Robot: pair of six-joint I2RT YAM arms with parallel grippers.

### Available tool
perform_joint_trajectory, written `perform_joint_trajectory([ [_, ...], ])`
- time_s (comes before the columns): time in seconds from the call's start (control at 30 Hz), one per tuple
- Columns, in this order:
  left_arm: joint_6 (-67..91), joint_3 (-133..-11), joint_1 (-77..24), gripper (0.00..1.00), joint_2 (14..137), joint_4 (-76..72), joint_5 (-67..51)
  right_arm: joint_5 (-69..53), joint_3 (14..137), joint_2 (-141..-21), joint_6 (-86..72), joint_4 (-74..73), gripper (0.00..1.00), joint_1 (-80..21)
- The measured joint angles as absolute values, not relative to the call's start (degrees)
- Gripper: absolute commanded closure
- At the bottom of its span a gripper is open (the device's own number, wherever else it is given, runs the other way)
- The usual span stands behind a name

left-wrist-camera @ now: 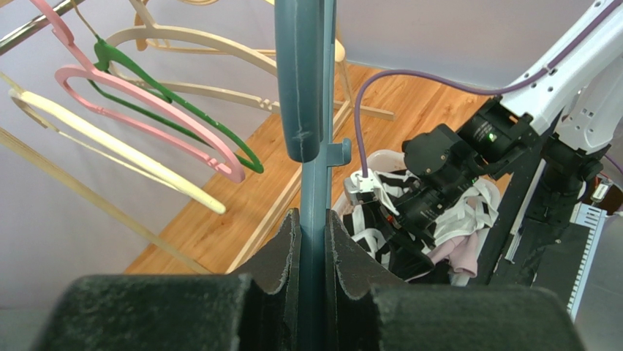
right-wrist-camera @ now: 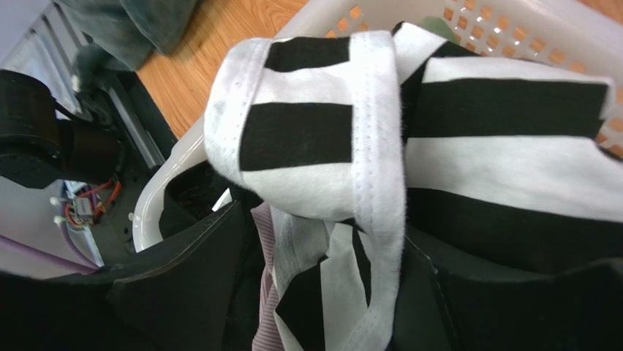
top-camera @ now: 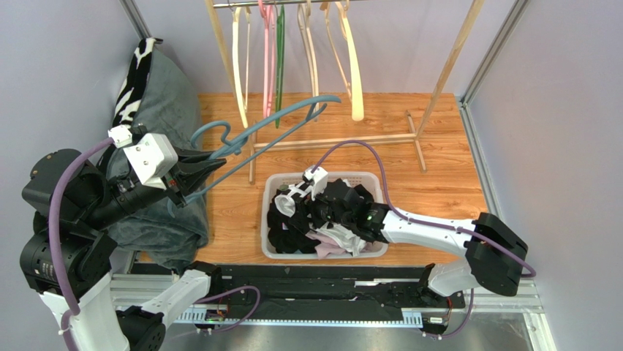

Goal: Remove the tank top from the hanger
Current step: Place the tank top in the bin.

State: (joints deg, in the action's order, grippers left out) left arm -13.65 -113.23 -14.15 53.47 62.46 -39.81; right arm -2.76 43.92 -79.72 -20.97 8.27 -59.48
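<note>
My left gripper (left-wrist-camera: pixel 312 219) is clenched on the slate-blue plastic hanger (top-camera: pixel 278 124), with both pads pressed flat against its straight bar. From that grip the hanger's long axis runs up and away to the right, towards the wooden clothes rack (top-camera: pixel 452 62). Nothing hangs on it; both shoulders are bare.

The black-and-white striped cotton tank top (right-wrist-camera: pixel 439 146) is down in the white perforated plastic laundry basket (top-camera: pixel 265 227), lying on the other dark clothes there. My right gripper (right-wrist-camera: pixel 325 230) is right over it, jaws spread wide. A fold of the striped cloth and one hemmed strap drape through the gap between the fingers. I see no pinch on the fabric, so I read this hand as released, with the garment resting on the pile under its own weight.

What matters for the next move is how that cloth lies against my right fingers. The strap runs lengthwise down the gap, and the bulk of the shirt sits ahead of and above the fingertips. If I pull straight back along the fingers, I judge the strap should slide free. A sideways sweep could hook it and drag the top back over the rim.

The hanger is well apart from the basket, up and to the left, so the garment is my right arm's business alone.
</note>
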Motion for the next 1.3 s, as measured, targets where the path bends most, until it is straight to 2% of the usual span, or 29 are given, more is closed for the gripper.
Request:
perform_joint_trajectory([
  [0.2, -14.44, -112.27, -14.15, 1.0, 52.1, 62.94, -38.5, -2.44, 56.16, -79.05, -15.97, -9.82, 0.34, -59.44],
  [0.43, -14.85, -112.29, -14.15, 1.0, 50.87, 63.09, -36.73, -5.52, 64.84, -75.31, -13.15, -18.06, 0.44, -59.44],
  [0.67, -15.25, -112.07, -14.15, 1.0, 50.87, 63.22, -35.9, -6.52, 59.92, -74.65, -12.21, -11.62, 0.71, -59.44],
  [0.93, -15.81, -110.69, -14.15, 1.0, 50.37, 63.59, -35.51, -8.73, 58.57, -87.53, -13.87, -3.16, 0.79, -59.44],
  [1.0, -15.94, -110.45, -14.15, 1.0, 50.13, 63.88, -35.51, -9.06, 56.58, -87.9, -14.39, -1.45, 0.74, -59.44],
  [1.03, -15.99, -110.37, -14.15, 1.0, 50.0, 64.01, -35.53, -9.06, 55.68, -87.88, -14.72, -0.8, 0.68, -59.44],
  [1.07, -15.99, -110.32, -14.15, 1.0, 49.89, 64.14, -35.55, -9.08, 54.37, -87.74, -15.03, 0.71, 0.55, -59.44],
  [1.17, -15.92, -110.1, -14.15, 1.0, 49.65, 64.07, -35.81, -9.13, 50.61, -85.69, -15.44, 2.68, 0.4, -59.53],
  [1.3, -15.55, -108.36, -14.15, 1.0, 49.39, 63.88, -37.08, -8.12, 51.62, -79.64, -13.69, -2.24, 0.27, -59.55],
])
